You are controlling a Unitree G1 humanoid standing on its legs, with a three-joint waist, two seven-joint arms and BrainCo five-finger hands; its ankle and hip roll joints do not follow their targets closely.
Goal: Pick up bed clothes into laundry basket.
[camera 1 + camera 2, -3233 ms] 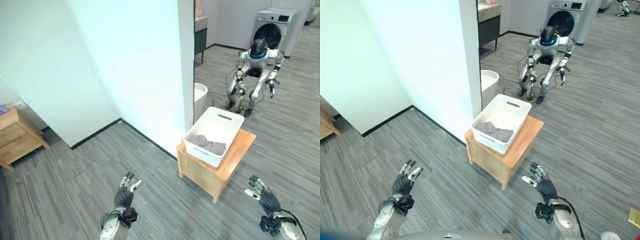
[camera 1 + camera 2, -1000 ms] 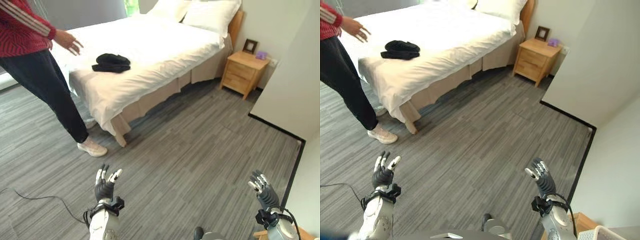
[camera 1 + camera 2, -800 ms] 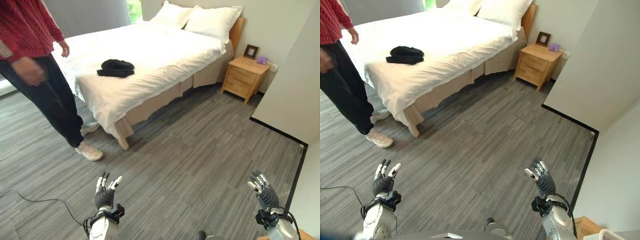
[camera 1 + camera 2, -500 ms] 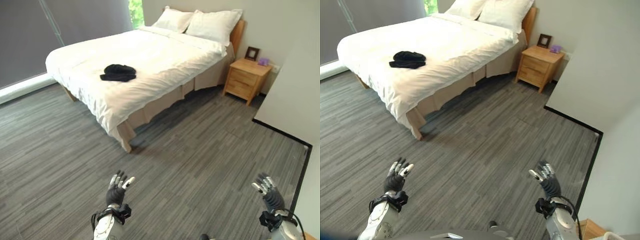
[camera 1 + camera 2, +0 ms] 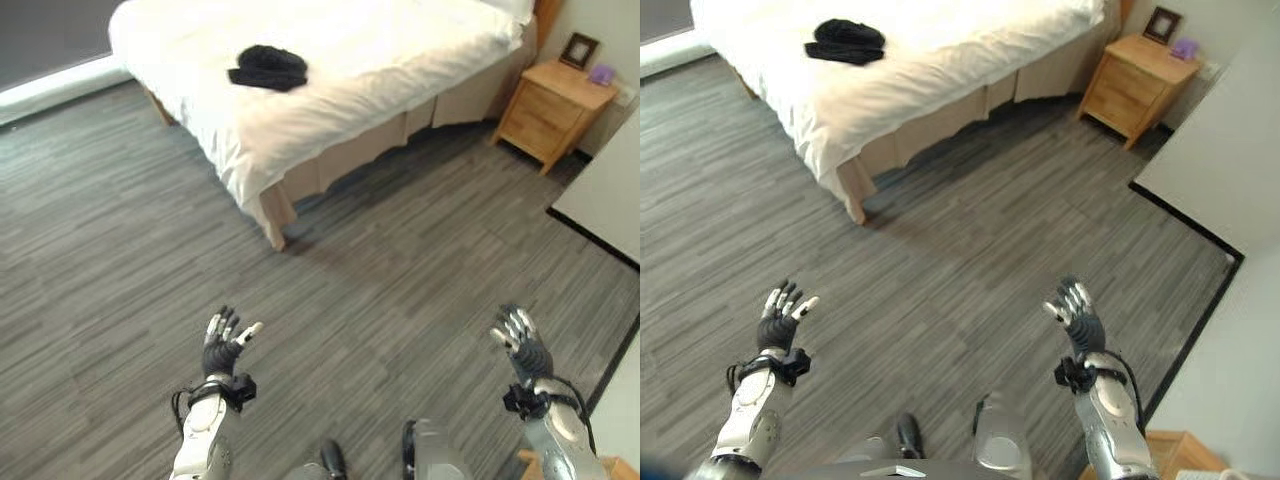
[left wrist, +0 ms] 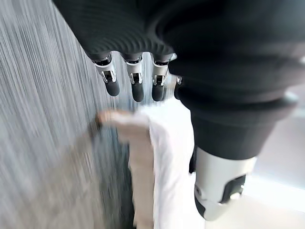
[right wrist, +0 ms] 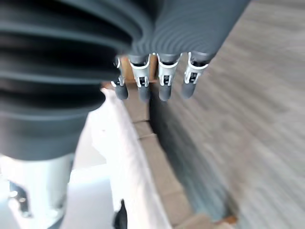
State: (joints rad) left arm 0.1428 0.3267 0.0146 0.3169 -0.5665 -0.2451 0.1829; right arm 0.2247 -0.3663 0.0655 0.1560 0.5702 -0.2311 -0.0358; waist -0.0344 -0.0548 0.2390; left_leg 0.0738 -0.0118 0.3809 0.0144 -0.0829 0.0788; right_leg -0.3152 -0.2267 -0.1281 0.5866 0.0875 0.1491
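Step in hand: approach. The robot stands on the grey plank floor (image 5: 120, 250) facing the bed (image 5: 380, 50), well apart from it, with nothing yet collected.

Location of the task item: one bundle of black clothes (image 5: 268, 67) lies on the white bedcover, toward the side of the bed on the robot's left and away from its near corner. It is out of reach of both hands.

Hand state:
- Left hand (image 5: 222, 347): raised in front of the body, fingers straight and spread, released, holding nothing. The left wrist view confirms extended fingers (image 6: 137, 88).
- Right hand (image 5: 522, 345): raised likewise, fingers straight, released and empty. The right wrist view shows the same.

Next move, as judged: close the gap to the bed until the black clothes come within arm's reach, then lower one hand onto the bundle and clench the fingers around the cloth. The laundry basket must be located afterwards.

Count of items:
- Clothes bundles: one.
- Beds: one.
- Wooden nightstands (image 5: 552, 110): one, just beside the bed's head end, carrying one picture frame (image 5: 580, 48) and one small purple object (image 5: 601, 74).
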